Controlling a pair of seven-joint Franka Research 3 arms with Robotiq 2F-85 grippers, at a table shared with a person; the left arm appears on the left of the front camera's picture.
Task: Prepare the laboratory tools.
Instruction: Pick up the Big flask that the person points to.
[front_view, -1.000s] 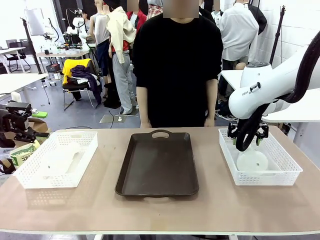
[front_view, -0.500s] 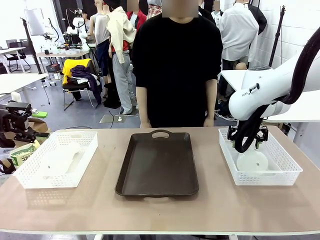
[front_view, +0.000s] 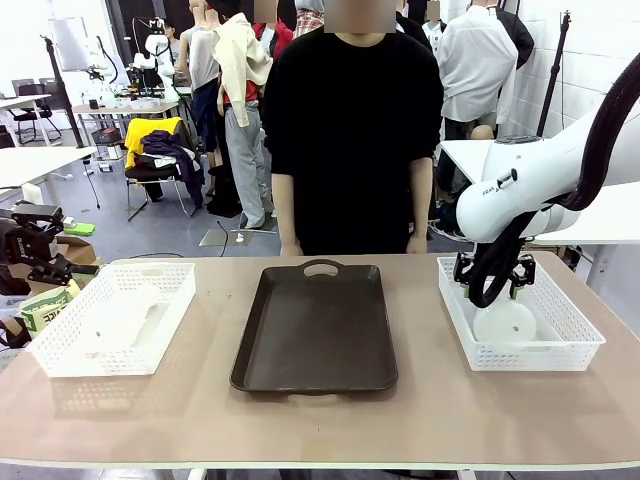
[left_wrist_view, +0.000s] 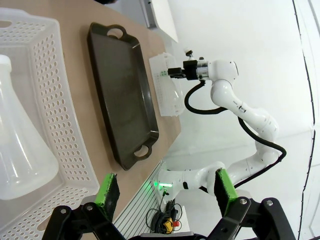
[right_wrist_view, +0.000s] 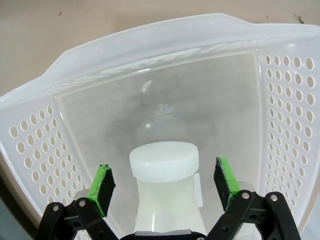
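One dark brown tray (front_view: 315, 330) sits mid-surface, flanked by two white mesh baskets: the left basket (front_view: 95, 362) and the right basket (front_view: 535, 358). There are two frosted conical flasks. One flask (left_wrist_view: 20, 145) is in the left basket. The other flask (right_wrist_view: 164, 162) is in the right basket, its capped neck between the spread pads of the right claw (right_wrist_view: 164, 184), untouched. The left claw (left_wrist_view: 166, 190) gapes too, gripping nothing. The surface (front_view: 320, 420) is tan. One person (front_view: 355, 130) stands at its far side, in a crowded workshop.
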